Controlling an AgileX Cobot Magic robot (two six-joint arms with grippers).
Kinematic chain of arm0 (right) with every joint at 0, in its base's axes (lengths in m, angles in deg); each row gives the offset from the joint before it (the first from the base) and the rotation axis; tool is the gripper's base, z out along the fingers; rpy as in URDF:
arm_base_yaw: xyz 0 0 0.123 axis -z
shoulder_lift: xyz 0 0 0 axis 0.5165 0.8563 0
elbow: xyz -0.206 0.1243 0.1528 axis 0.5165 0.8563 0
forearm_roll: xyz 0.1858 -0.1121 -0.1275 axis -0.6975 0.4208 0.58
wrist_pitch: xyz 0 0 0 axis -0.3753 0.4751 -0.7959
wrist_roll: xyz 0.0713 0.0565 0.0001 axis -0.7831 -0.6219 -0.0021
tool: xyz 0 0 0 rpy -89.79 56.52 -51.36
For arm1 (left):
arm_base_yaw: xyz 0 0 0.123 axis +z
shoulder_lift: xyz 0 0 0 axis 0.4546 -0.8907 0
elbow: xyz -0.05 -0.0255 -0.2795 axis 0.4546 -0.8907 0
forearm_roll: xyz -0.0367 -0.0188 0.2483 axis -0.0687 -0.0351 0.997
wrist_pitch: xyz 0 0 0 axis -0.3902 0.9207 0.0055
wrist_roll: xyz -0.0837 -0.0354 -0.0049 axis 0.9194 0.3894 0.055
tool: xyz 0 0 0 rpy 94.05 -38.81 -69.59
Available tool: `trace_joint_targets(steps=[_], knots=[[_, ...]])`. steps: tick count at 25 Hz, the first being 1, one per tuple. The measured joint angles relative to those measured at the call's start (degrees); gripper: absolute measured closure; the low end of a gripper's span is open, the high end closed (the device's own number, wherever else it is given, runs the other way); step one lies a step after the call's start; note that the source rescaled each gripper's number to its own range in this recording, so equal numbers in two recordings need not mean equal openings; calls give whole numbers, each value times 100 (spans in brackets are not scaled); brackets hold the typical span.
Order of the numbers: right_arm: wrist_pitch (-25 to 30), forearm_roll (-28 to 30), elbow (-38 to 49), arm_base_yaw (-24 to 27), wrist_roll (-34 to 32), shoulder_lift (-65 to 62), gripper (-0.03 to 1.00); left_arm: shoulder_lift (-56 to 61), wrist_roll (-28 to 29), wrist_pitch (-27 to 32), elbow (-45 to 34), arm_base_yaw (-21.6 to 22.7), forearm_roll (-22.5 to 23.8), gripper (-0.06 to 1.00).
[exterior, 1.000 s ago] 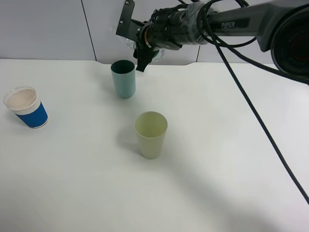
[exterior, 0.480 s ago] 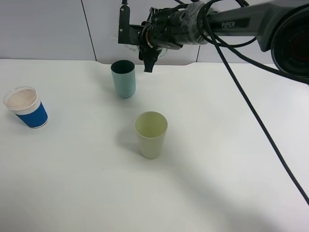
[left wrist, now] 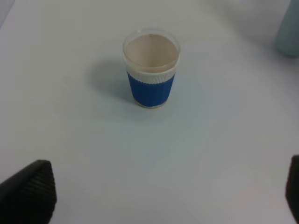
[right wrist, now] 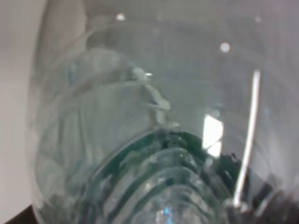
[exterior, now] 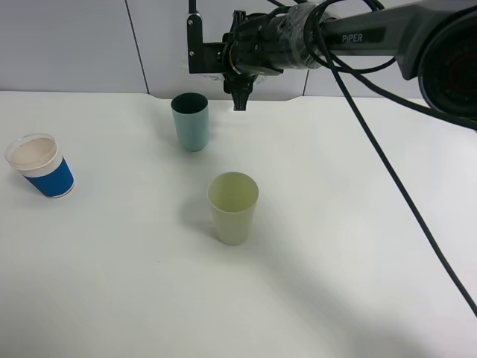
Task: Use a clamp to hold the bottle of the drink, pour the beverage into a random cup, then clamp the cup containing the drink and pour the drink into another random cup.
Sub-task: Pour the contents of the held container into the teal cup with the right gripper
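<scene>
My right gripper [exterior: 217,63], black on the arm marked "PIPER", hangs high at the back of the table, just right of and above the teal cup [exterior: 191,121]. It is shut on the clear bottle [right wrist: 154,140], whose ribbed body and dark green label fill the right wrist view. In the exterior view the gripper hides most of the bottle. The blue-and-white cup [exterior: 41,165] stands at the far left, and also shows in the left wrist view [left wrist: 151,70]. My left gripper [left wrist: 161,189] is open and empty, above the table in front of that cup.
A pale yellow-green tumbler [exterior: 233,207] stands near the middle of the white table [exterior: 358,246]. A grey wall panel [exterior: 74,45] rises behind the table's far edge. The right arm's cable [exterior: 387,179] hangs across the right side.
My right gripper has rolled at the wrist with the bottle in it. Its lower finger has swung right, away from the teal cup's rim. The cups have not moved.
</scene>
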Motion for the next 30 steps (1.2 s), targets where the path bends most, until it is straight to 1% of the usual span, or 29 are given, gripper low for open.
trace_joint_targets(steps=[7, 15, 18, 23, 30], knots=[[139, 345, 0, 0, 5, 0, 97, 0, 0, 0, 0, 0, 0, -6], [139, 689, 0, 0, 31, 0, 97, 0, 0, 0, 0, 0, 0, -6], [139, 733, 0, 0, 56, 0, 97, 0, 0, 0, 0, 0, 0, -6], [139, 739, 0, 0, 423, 0, 97, 0, 0, 0, 0, 0, 0, -6], [152, 739, 0, 0, 558, 0, 97, 0, 0, 0, 0, 0, 0, -6]])
